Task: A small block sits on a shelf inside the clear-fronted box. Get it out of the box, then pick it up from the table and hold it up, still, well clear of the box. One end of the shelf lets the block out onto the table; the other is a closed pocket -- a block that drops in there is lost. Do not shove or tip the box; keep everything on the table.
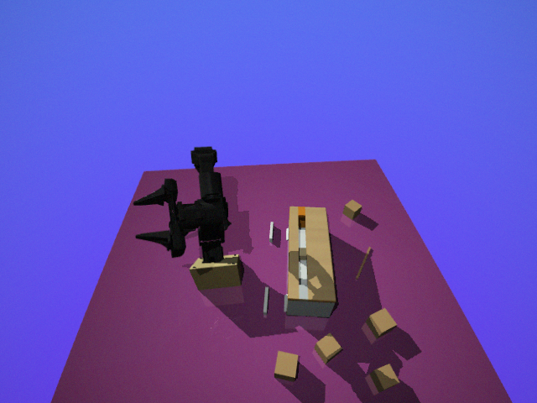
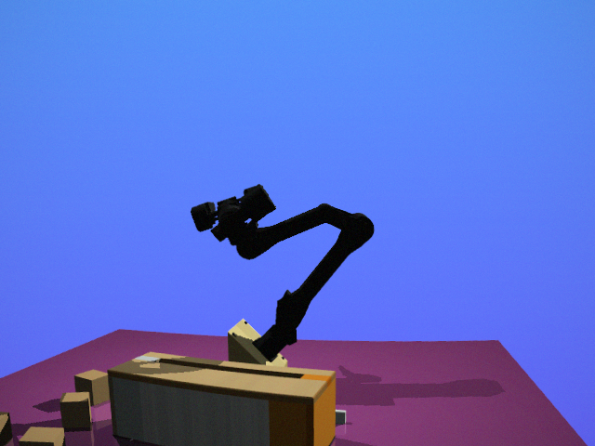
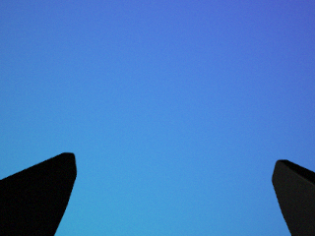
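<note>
The desk [image 1: 130, 325] [image 2: 432, 355] is topped in purple. Near its left edge in the top view, the black robot arm [image 1: 210, 184] [image 2: 322, 270] is carried by a tan wedge-shaped base [image 1: 219, 276] [image 2: 240, 347]. The gripper [image 1: 135, 219] [image 3: 176, 168] is raised above the desk and pointed toward the left edge, its fingers spread wide apart with nothing held between them.

To the right of the arm, the long slotted box [image 1: 320, 251] [image 2: 191, 408] is set lengthwise between the far and near edges, with its orange end turned toward the far edge. Through the slot, what appears to be the small tan block [image 1: 302, 253] can be seen inside, around the middle of the box's length.

Two pale upright strips, one [image 1: 271, 232] farther and one [image 1: 265, 300] nearer, are placed between the box and the arm. Toward the right edge, a thin brown stick [image 1: 363, 264] is seen beside the box. One loose cube [image 1: 352, 209] is located toward the far right corner; four loose cubes are scattered toward the near edge.
</note>
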Tool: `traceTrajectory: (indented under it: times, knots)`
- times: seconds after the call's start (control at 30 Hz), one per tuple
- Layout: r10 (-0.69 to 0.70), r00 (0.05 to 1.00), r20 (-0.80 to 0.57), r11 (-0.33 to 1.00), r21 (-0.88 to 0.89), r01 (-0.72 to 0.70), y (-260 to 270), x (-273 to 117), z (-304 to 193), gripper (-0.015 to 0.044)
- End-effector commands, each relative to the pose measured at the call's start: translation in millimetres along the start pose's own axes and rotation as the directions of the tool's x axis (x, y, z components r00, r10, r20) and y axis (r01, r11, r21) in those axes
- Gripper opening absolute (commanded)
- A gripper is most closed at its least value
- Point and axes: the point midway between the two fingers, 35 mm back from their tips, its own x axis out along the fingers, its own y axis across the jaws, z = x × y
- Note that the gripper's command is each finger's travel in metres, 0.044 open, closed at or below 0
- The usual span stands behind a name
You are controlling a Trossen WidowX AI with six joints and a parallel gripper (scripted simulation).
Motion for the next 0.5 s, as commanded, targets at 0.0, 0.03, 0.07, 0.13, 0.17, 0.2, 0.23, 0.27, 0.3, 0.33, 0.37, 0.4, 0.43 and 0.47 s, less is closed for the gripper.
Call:
traceTrajectory:
  times: [0.0, 0.03, 0.07, 0.13, 0.17, 0.2, 0.23, 0.27, 0.3, 0.33, 0.37, 0.4, 0.43, 0.47]
  knots:
    - [-0.006, 1.0, -0.01, 1.0, -0.023, 0.006, -1, -1, -2, 0.04]
    - [-0.024, 0.999, -0.038, 0.996, -0.091, 0.02, -6, -4, -9, 0.04]
    - [-0.056, 0.995, -0.085, 0.978, -0.203, 0.038, -13, -9, -20, 0.04]
    - [-0.141, 0.972, -0.19, 0.886, -0.462, 0.039, -31, -25, -45, 0.04]
    - [-0.188, 0.953, -0.238, 0.817, -0.577, 0.017, -41, -34, -56, 0.04]
    - [-0.236, 0.93, -0.282, 0.735, -0.678, -0.019, -50, -45, -66, 0.04]
    - [-0.286, 0.902, -0.322, 0.643, -0.763, -0.068, -59, -56, -76, 0.04]
    - [-0.337, 0.871, -0.357, 0.544, -0.829, -0.13, -69, -68, -84, 0.04]
    - [-0.374, 0.846, -0.38, 0.47, -0.864, -0.18, -75, -76, -90, 0.04]
    - [-0.403, 0.825, -0.395, 0.412, -0.884, -0.222, -80, -84, -93, 0.04]
    - [-0.433, 0.804, -0.409, 0.353, -0.897, -0.266, -85, -92, -97, 0.04]
    - [-0.462, 0.781, -0.421, 0.295, -0.903, -0.312, -90, -100, -100, 0.04]
    - [-0.491, 0.757, -0.431, 0.237, -0.902, -0.36, -94, -109, -103, 0.04]
    - [-0.521, 0.732, -0.44, 0.18, -0.894, -0.41, -99, -118, -105, 0.04]
